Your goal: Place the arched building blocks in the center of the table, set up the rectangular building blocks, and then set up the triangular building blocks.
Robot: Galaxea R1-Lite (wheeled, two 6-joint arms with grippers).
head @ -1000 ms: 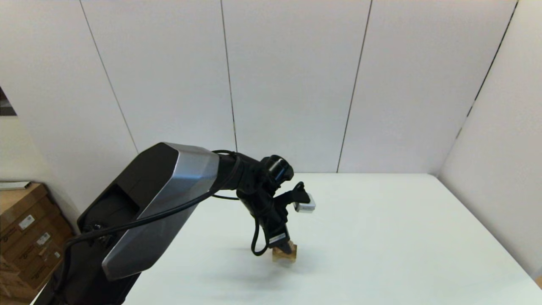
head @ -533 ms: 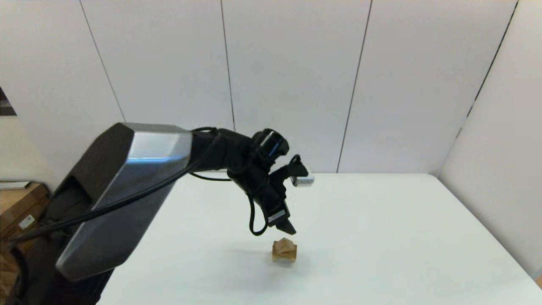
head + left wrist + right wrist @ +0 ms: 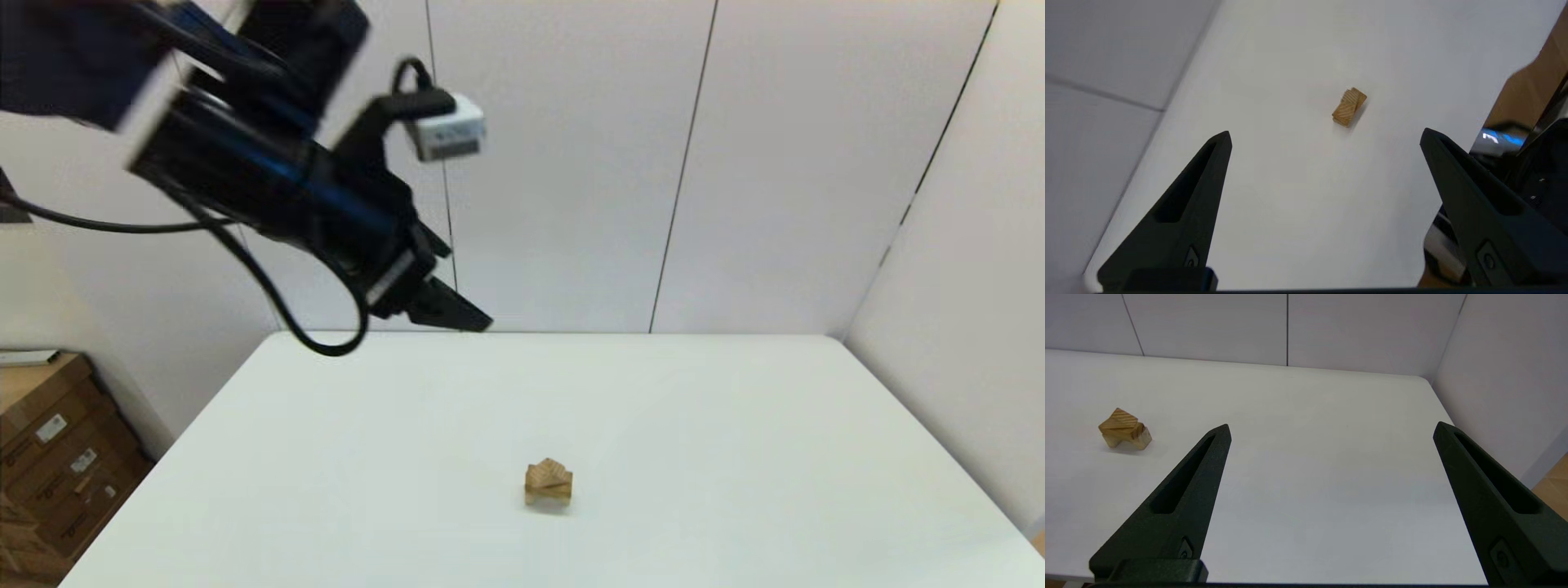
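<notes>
Tan wood makes up the only pile on the white table (image 3: 735, 425): a small stack standing toward the middle of the tabletop, nearer its near edge than its far one and well clear of both side edges. At the bottom sits the arched building blocks (image 3: 1141, 440), a boxy piece with a pale end face. Across its top lies the rectangular building blocks (image 3: 1118, 432), and on that rests the triangular building blocks (image 3: 550, 469), its striped grain face showing; from the left wrist view the stack reads as two grain-lined faces side by side (image 3: 1349, 107).

High above the tabletop, a little to the left of the stack, hangs the left gripper (image 3: 445, 310), well apart from the stack, its two black fingers (image 3: 1184, 204) spread wide with nothing between them. The right gripper (image 3: 1331, 428) is held low off the near edge of the tabletop, to the stack's right, its fingers (image 3: 1180, 494) also spread wide and gripping nothing.

Brown cardboard boxes (image 3: 57, 465) stand on the floor beyond the table's left edge.
</notes>
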